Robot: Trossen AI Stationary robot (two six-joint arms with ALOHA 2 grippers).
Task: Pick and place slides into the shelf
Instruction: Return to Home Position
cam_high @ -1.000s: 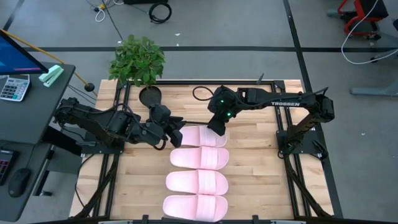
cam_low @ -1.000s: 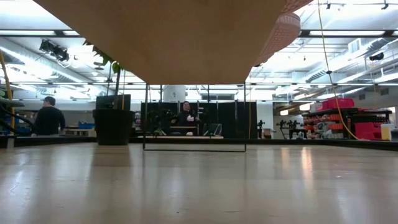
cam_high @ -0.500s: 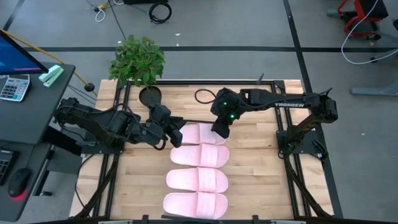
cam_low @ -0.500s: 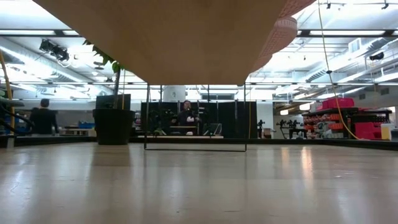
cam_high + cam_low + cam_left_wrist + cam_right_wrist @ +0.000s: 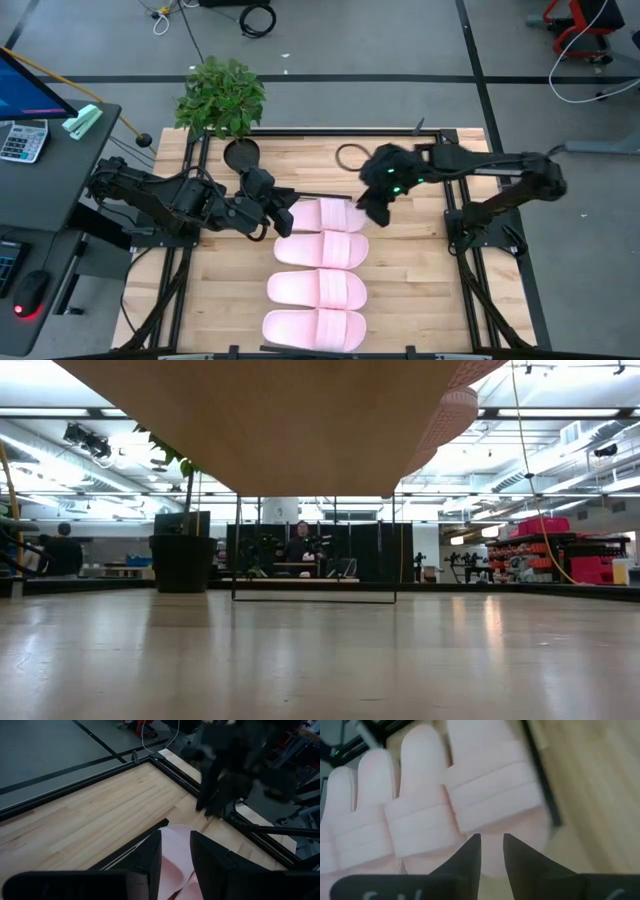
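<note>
Mostly, slides (image 5: 320, 252) cover shelf (image 5: 260, 420) — right pincer (image 5: 491, 839) slightly parted, beside them.

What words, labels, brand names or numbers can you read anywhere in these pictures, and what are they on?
No text reads clearly in any view.
Calculator keys: too small to read.
Pale marks below the right claw in its wrist view: blurred, unreadable.
Slides: no print visible.

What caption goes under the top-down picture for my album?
Four pink slides in a row, with the left gripper and right gripper flanking one end slide.
</note>
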